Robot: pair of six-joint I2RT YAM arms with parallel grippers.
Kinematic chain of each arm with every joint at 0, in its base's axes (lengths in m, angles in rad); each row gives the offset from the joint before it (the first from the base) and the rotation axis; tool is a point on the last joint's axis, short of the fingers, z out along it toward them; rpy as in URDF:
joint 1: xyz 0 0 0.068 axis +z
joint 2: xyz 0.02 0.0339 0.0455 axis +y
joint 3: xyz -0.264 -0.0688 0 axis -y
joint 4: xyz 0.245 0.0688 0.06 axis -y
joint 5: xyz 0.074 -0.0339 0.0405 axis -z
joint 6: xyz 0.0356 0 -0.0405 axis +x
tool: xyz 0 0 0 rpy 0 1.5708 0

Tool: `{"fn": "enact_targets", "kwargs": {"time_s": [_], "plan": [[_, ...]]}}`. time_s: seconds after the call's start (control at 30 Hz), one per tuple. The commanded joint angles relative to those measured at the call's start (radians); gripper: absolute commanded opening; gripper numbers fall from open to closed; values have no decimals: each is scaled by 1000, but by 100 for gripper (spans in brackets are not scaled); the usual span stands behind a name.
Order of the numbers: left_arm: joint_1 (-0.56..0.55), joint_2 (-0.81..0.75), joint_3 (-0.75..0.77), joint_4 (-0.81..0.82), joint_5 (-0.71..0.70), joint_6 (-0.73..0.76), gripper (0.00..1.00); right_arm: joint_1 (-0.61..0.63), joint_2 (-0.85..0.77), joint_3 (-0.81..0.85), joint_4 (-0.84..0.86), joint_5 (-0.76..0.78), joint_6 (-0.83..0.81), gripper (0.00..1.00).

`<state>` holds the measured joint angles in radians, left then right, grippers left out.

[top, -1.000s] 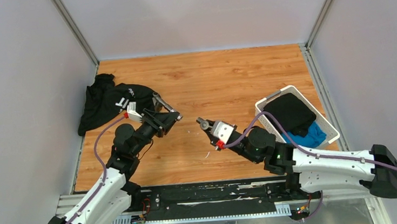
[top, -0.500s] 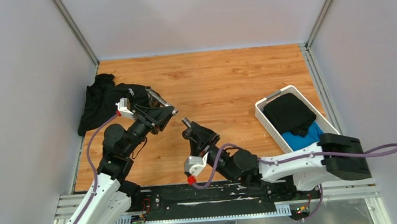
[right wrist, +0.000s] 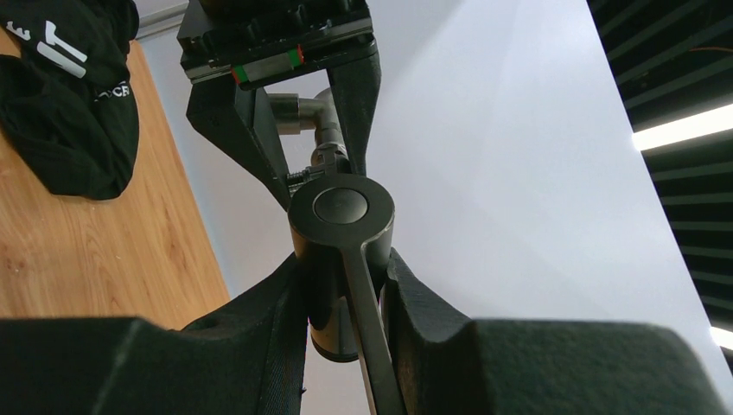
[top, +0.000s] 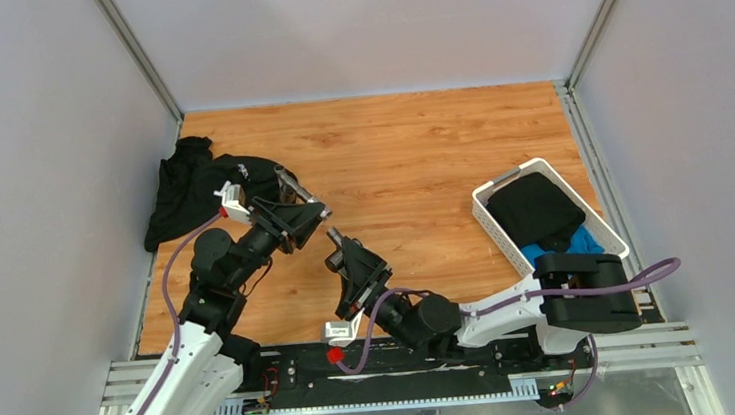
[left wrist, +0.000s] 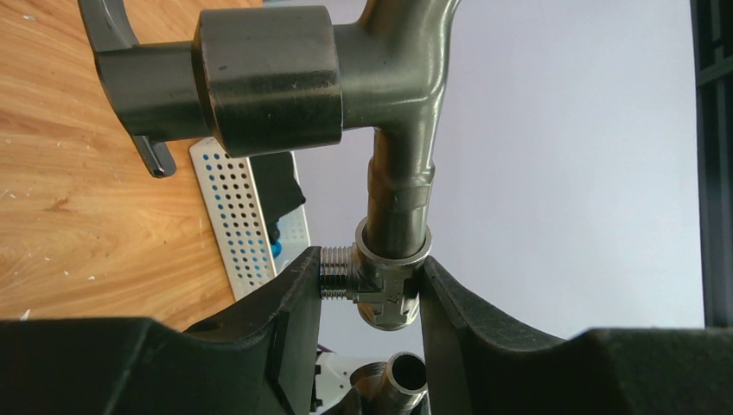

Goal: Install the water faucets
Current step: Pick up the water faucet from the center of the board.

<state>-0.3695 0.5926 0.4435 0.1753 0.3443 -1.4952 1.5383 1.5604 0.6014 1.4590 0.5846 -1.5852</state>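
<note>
Up over the table (top: 419, 153), left gripper (left wrist: 370, 277) is pinched tight on the tee fitting (left wrist: 389, 298) of one faucet (left wrist: 268, 78), right gripper (right wrist: 343, 268) clamps the other faucet (right wrist: 341, 207), ends just beside each other.

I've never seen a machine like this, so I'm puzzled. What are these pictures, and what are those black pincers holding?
It is a two-armed robot bolted to a wooden table. The wide picture looks down from above. The other two come from a little camera on each wrist, looking along that arm's pincers. On the table are a black cloth and a white basket of clothes. The left gripper pinches a small metal tee with a tap fitted into its top. The right gripper pinches a second tap, which has a thin lever. Both are held in the air, close together.
</note>
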Motion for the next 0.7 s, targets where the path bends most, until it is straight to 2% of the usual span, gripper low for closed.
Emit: {"fn": "enact_targets", "kwargs": {"time_s": [0.0, 0.67], "plan": [[13, -19, 33, 7, 44, 35, 0, 4, 8, 32, 138, 0, -47, 0], [15, -39, 79, -55, 75, 59, 0, -47, 66, 37, 137, -37, -33, 0]]}}
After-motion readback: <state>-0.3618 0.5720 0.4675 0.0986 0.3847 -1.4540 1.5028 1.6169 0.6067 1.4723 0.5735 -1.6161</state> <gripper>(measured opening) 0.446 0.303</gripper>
